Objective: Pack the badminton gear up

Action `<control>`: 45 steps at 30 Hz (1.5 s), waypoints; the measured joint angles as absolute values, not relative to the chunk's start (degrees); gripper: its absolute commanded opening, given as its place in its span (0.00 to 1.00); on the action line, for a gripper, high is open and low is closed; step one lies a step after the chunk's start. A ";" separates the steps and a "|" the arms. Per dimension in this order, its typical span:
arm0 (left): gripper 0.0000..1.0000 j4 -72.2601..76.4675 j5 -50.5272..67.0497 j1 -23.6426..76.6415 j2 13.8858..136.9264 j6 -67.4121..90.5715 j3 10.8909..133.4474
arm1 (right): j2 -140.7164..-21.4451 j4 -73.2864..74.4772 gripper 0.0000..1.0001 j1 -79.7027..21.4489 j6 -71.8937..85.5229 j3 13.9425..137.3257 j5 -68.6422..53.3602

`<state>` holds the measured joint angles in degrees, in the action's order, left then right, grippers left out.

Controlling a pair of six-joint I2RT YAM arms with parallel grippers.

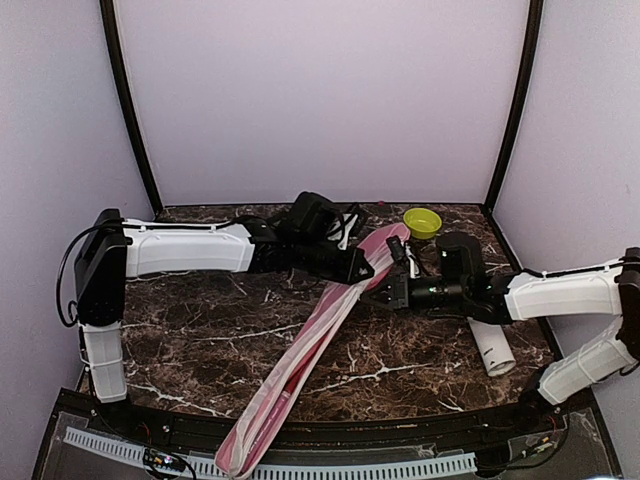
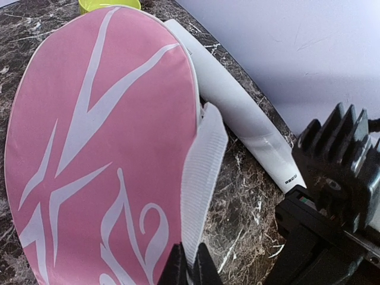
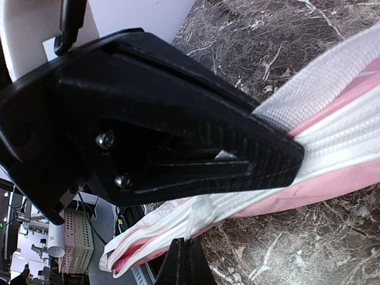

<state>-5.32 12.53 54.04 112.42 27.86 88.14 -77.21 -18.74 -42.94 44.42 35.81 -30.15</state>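
Marble spreads dark and white-veined under everything we see. On this table (image 1: 200, 330) the long pink racket cover (image 1: 300, 360) lies on a diagonal. Its rounded head end points toward the back right, near the green bowl (image 1: 422, 222), and its narrow end reaches past the near edge of the marble between the two arm bases. We find both arms meeting at the head end of the cover. From the left wrist we look along the pink face with its white swirls. There the left gripper (image 2: 190, 268) has its fingertips drawn tight together on the white edging strip (image 2: 202, 172) that runs along the cover's rim (the strip stands up a little from the pink panel there). From the right wrist we see the right gripper (image 3: 185, 264) likewise pinched shut, with a fold of the cover's white edge drawn to a point between its tips. The black body of the left gripper fills most of that view, just above. The two grippers sit just beside each other. The white tube (image 1: 495, 350) lies flat on the table to the right of the cover, just beside its head end and partly under the right arm, with one end pointing toward the near edge. We cannot tell from these views what the cover holds inside.
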 measured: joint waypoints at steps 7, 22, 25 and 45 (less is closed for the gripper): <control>0.00 -3.70 10.00 53.47 112.81 29.15 89.14 | -77.17 -20.14 0.00 -44.91 44.47 35.38 -30.59; 0.00 -1.52 -2.24 51.42 114.02 30.39 93.86 | -78.61 -24.16 0.00 -50.52 45.69 34.22 -31.27; 0.00 -1.48 -4.82 50.63 114.65 30.17 94.80 | -80.25 -24.23 0.00 -52.36 45.91 34.92 -31.90; 0.00 -8.34 -17.19 42.46 114.76 30.46 95.64 | -69.43 -1.65 0.00 -63.37 45.23 34.22 -35.03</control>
